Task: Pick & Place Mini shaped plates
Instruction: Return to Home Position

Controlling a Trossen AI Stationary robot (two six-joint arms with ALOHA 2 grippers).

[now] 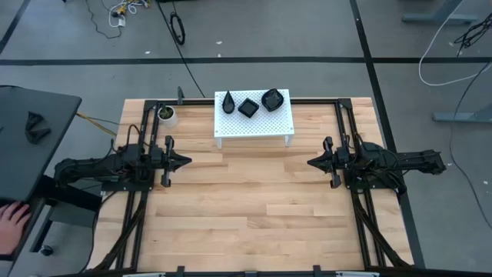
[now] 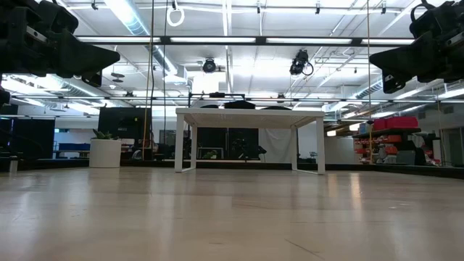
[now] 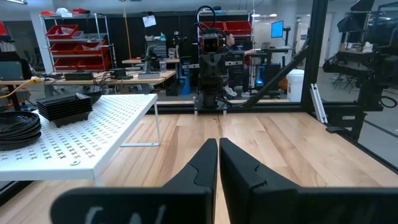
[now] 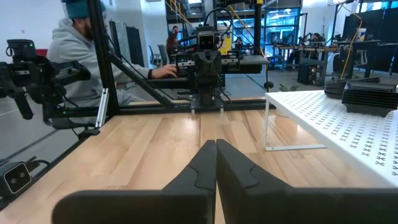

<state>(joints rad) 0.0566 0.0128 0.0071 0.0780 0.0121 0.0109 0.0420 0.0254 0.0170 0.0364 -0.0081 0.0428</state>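
The mini shaped plates sit in three black stacks on a white perforated stand (image 1: 254,127) at the table's far middle: teardrop (image 1: 229,101), square (image 1: 248,107) and rounded shell (image 1: 272,98). The stand (image 2: 250,116) rests on thin white legs. My left gripper (image 1: 187,161) hovers level at the table's left, shut and empty, pointing toward the right arm. My right gripper (image 1: 310,162) mirrors it at the right, shut and empty. The shut left fingers (image 3: 218,146) have the stand (image 3: 93,137) and a plate stack (image 3: 64,107) off to one side. The right fingers (image 4: 216,149) see the stand (image 4: 336,124) likewise.
A small white round plant pot (image 1: 166,115) stands near the table's far left corner. Bare wood lies between the two grippers and toward the near edge. A black desk (image 1: 31,131) and a person's hand (image 1: 11,223) are off the table's left side.
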